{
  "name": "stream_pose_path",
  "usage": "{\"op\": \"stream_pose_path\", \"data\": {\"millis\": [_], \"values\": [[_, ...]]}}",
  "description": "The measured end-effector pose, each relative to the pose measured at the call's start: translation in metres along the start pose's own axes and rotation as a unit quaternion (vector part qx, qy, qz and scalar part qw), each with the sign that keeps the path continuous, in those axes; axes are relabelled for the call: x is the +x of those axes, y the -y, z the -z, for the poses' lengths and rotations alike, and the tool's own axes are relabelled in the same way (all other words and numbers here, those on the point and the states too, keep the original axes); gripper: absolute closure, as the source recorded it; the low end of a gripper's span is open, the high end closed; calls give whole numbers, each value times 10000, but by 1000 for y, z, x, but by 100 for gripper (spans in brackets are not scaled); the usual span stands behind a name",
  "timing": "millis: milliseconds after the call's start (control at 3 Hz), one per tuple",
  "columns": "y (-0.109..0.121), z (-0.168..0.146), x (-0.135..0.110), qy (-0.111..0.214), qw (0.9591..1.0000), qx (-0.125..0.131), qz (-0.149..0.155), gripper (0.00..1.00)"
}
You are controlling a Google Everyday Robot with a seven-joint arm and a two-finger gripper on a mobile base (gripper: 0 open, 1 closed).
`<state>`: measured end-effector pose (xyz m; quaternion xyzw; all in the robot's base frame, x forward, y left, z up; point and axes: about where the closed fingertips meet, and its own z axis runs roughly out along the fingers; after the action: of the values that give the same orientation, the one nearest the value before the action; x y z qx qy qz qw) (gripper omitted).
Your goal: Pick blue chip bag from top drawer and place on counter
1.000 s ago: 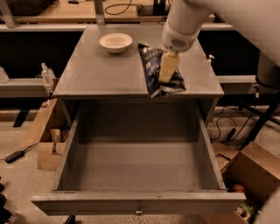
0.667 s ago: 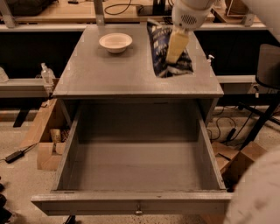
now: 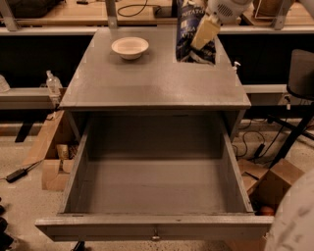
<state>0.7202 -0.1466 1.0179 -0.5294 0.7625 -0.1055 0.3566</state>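
The blue chip bag (image 3: 188, 34), dark navy with white lettering, hangs upright above the far right part of the grey counter (image 3: 152, 81). My gripper (image 3: 203, 34) comes down from the top right and is shut on the bag, its cream fingers (image 3: 206, 30) pressed over the bag's front. The top drawer (image 3: 154, 228) stands pulled fully open below the counter, and its grey inside holds nothing.
A white bowl (image 3: 130, 47) sits on the counter's far left. A wooden bench (image 3: 68, 12) with cables runs behind. Cardboard boxes (image 3: 274, 179) lie on the floor at right, wooden pieces (image 3: 51, 157) at left. A black chair (image 3: 300, 73) stands at right.
My gripper has carried the bag up and toward the back of the counter, away from its front right edge. The drawer and the bowl have not moved.
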Motion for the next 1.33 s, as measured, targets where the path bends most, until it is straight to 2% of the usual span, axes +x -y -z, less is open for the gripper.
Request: {"op": "stream_pose_path", "data": {"millis": [333, 667, 1333], "values": [[0, -27, 14, 340, 9993, 145, -84, 100], [-12, -68, 21, 480, 9988, 37, 68, 96], [-14, -69, 19, 475, 9989, 7, 66, 50]]}}
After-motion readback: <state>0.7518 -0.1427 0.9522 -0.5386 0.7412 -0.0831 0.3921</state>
